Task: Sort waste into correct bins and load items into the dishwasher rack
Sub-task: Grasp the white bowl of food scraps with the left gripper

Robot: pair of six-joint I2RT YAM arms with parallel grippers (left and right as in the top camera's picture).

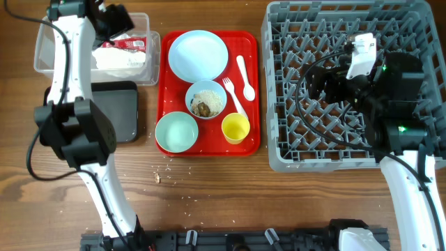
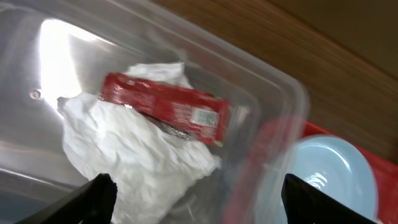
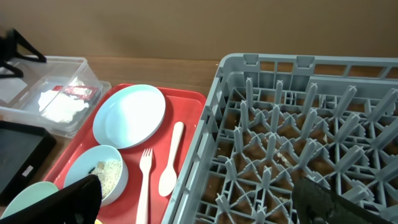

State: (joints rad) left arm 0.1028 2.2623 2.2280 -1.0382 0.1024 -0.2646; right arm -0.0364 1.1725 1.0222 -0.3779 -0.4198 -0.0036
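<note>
Wood bench (image 1: 209,202), crumbs (image 1: 159,178) scattered near the red tray (image 1: 253,132). Left fingers (image 2: 93,198) spread open, empty, above the tub (image 2: 277,84); wrapper (image 2: 165,109) lies on the napkin (image 2: 118,162) inside it, below and between them. Right fingers (image 3: 68,199) open too, over the rack (image 3: 298,60); rice bowl (image 3: 106,171) sits ahead-left of them. Risk: grip that bowl by its rim, tilt early, and rice spills onto the tray instead of the black bin (image 1: 115,108).

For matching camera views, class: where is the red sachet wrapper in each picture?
Overhead: wrapper top left, on the napkin in the clear tub.
Left wrist: wrapper at centre, across the napkin.
Right wrist: wrapper far left, small, in the tub.
Shared landmark: pale blue plate beside the tub.
</note>
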